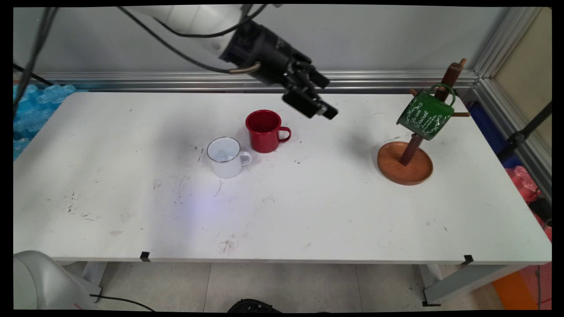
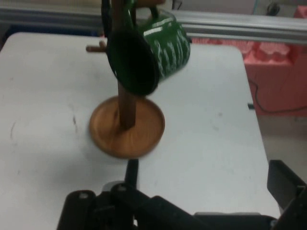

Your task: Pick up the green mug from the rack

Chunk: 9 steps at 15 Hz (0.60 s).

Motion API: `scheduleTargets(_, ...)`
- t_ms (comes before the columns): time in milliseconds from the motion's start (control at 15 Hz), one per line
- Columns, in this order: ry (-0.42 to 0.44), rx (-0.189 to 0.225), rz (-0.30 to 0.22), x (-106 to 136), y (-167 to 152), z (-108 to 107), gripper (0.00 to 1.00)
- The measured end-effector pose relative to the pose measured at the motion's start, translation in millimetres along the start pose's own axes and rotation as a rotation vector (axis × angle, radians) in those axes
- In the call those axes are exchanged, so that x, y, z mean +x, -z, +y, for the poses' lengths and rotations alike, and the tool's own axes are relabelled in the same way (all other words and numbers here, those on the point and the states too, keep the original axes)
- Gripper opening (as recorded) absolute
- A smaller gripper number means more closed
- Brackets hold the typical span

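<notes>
**Green mug hangs on wooden stand as tool hovers empty over desk**

Green mug (image 1: 425, 115) hangs by its handle from a peg of the wooden mug stand (image 1: 405, 163), tilted with its mouth turned down and toward the arm, so the hand view looks straight into its dark interior. The stand's round base rests flat on the white desk (image 1: 308, 211), and its slanted post carries further pegs, which appear bare. Well away from the stand, toward the middle of the desk, a red mug (image 1: 264, 130) stands upright with its handle facing the stand; just beside it, on the side farther from the stand, a white mug (image 1: 226, 156) also stands upright, its handle close to the red mug. Both sit on their bases, mouths up. The black tool (image 1: 324, 112) hangs in the air between the red mug and the stand, nearer the red mug and above its level, pointing toward the stand. It touches nothing and carries nothing; its fingers stand apart, released, with one seen at each lower corner of the hand view. Black cables trail from the white arm (image 1: 189, 20) behind it.
</notes>
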<state>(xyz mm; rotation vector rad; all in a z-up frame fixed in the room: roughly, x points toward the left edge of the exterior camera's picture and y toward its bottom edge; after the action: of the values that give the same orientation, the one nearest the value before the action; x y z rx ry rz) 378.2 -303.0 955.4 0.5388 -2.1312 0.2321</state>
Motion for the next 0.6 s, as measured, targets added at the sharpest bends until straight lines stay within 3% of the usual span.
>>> scheduleTargets(600,0.017,-0.086,0.079,18,-64,-47,1.00)
